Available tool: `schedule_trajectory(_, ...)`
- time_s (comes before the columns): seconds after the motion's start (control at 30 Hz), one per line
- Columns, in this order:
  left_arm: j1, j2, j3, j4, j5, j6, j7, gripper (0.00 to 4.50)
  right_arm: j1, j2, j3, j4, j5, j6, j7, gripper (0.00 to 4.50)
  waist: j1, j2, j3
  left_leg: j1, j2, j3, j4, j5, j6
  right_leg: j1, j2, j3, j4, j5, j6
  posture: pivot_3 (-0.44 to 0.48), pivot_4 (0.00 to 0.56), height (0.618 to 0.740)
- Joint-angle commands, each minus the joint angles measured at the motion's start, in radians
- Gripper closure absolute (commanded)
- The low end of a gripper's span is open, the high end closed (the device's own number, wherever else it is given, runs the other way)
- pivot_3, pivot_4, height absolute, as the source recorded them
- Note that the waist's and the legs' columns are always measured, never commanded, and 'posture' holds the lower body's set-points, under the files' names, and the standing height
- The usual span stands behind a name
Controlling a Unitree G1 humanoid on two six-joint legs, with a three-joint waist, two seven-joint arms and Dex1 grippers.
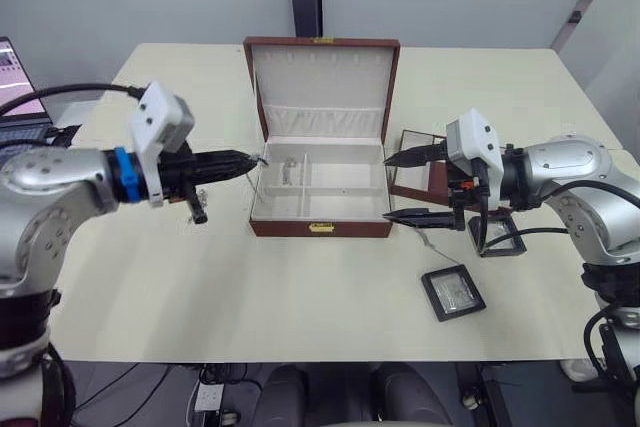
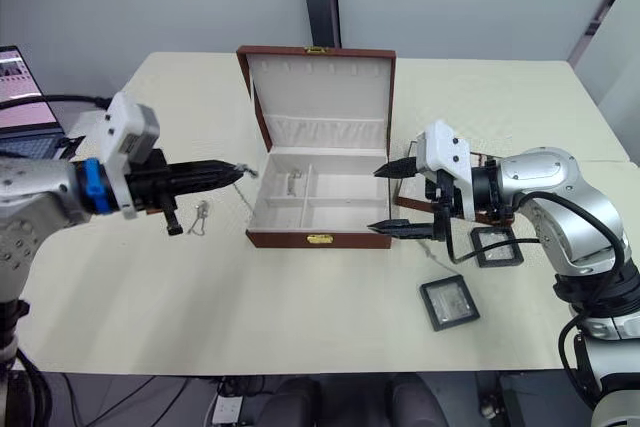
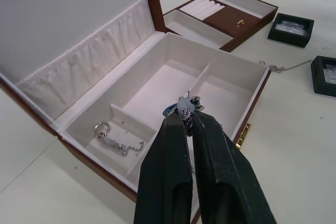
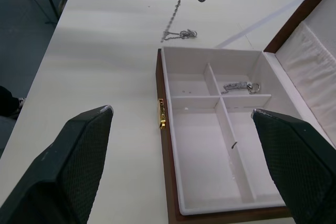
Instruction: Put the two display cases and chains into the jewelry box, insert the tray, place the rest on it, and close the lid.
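Left hand (image 3: 187, 121) is pinched shut on a chain (image 3: 185, 109) right over the jewelry box (image 1: 320, 228). Looks light, limp and slippery, so I'd grip it mid-length. Right hand (image 1: 407, 187) gapes wide, empty.

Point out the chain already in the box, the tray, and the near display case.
Chain in box (image 3: 116, 141), left wrist view, on its links by the ring.
Tray (image 3: 231, 20), left wrist view, on its brown centre panel.
Near display case (image 2: 449, 302), right eye view, on its clear window.
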Motion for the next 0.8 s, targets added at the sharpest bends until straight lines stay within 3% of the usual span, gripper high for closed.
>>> schedule_trajectory(0.03, -0.062, -0.027, -0.068, 0.041, 0.060, -0.053, -0.025, 4.48, -0.006, -0.003, -0.022, -0.041, 0.002, 0.000, -0.013, 0.00, 0.000, 0.000, 0.000, 0.000, 0.000, 0.000, 0.000, 0.000, 0.000, 0.000, 0.000, 0.000, 0.000, 0.000, 0.000, 0.000, 0.150, 0.740)
schedule_trajectory(0.37, -0.069, -0.102, -0.188, 0.183, 0.232, -0.190, -0.049, 4.48, 0.011, -0.006, -0.019, -0.057, -0.001, 0.002, -0.029, 0.00, 0.001, 0.000, 0.000, 0.000, 0.001, 0.000, 0.001, 0.000, 0.000, 0.000, 0.001, 0.000, 0.000, 0.000, 0.000, 0.000, 0.150, 0.740)
schedule_trajectory(0.8, -0.042, -0.151, -0.214, 0.253, 0.347, -0.239, -0.032, 4.48, 0.009, -0.005, -0.012, -0.057, -0.005, 0.000, -0.031, 0.00, 0.001, 0.000, 0.000, 0.000, 0.001, -0.001, 0.001, 0.000, 0.000, 0.000, 0.001, 0.000, 0.000, 0.000, 0.000, 0.000, 0.150, 0.740)
